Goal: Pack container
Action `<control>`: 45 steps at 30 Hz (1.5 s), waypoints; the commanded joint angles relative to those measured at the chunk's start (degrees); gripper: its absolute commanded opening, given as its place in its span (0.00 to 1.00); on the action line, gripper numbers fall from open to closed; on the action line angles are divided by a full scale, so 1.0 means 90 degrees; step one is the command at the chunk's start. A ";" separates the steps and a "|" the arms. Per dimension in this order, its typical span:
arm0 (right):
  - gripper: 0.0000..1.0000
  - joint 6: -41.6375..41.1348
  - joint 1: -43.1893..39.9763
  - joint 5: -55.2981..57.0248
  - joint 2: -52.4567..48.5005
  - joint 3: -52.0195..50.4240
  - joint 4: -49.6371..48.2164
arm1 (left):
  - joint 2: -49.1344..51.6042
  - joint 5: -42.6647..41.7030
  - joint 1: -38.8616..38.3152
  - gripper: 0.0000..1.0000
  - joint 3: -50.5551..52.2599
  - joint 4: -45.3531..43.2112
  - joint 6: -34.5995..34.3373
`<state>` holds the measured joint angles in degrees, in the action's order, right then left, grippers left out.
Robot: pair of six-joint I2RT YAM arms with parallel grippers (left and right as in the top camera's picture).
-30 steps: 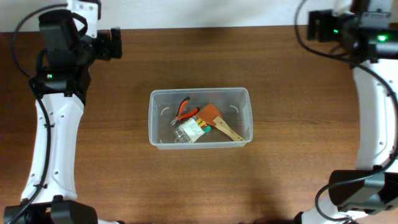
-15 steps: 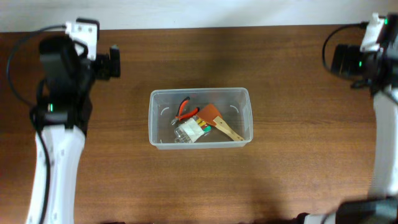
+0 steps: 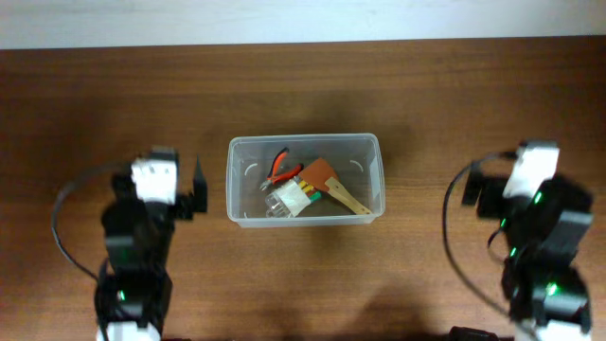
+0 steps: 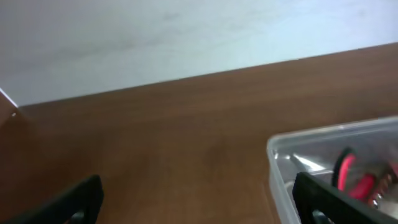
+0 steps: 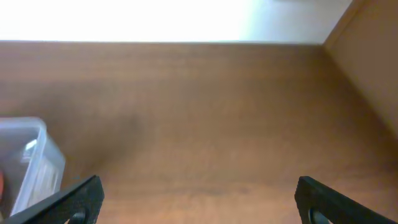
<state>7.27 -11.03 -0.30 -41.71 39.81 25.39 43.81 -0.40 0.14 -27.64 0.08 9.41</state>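
The clear plastic container [image 3: 377,180] stands at the table's middle. It holds red-handled pliers [image 3: 278,167], a small clear battery pack [image 3: 287,200] and an orange brush with a wooden handle [image 3: 333,188]. My left gripper [image 4: 199,202] is open and empty, high over the wood just left of the container, whose corner [image 4: 280,155] shows in the left wrist view with the pliers [image 4: 348,177] inside. My right gripper [image 5: 199,202] is open and empty, to the right of the container; the container's corner [image 5: 38,158] shows at the left edge of the right wrist view.
The left arm [image 3: 142,237] and right arm [image 3: 540,237] stand at the front left and front right of the brown wooden table [image 3: 303,76]. A white wall [image 4: 186,37] runs along the table's far edge.
Both arms have swung from the far back corners toward the front. They now sit on either side of the container. The container and its contents have not moved.
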 commanded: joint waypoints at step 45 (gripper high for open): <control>0.99 -0.0083 0.1042 -0.0073 0.3257 -0.1484 0.1246 | -0.1253 0.1149 -0.0029 0.99 0.0794 0.4624 -0.0061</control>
<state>7.27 -4.05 -0.54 -18.70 26.76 35.64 32.77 9.52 0.05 -20.88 41.63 9.37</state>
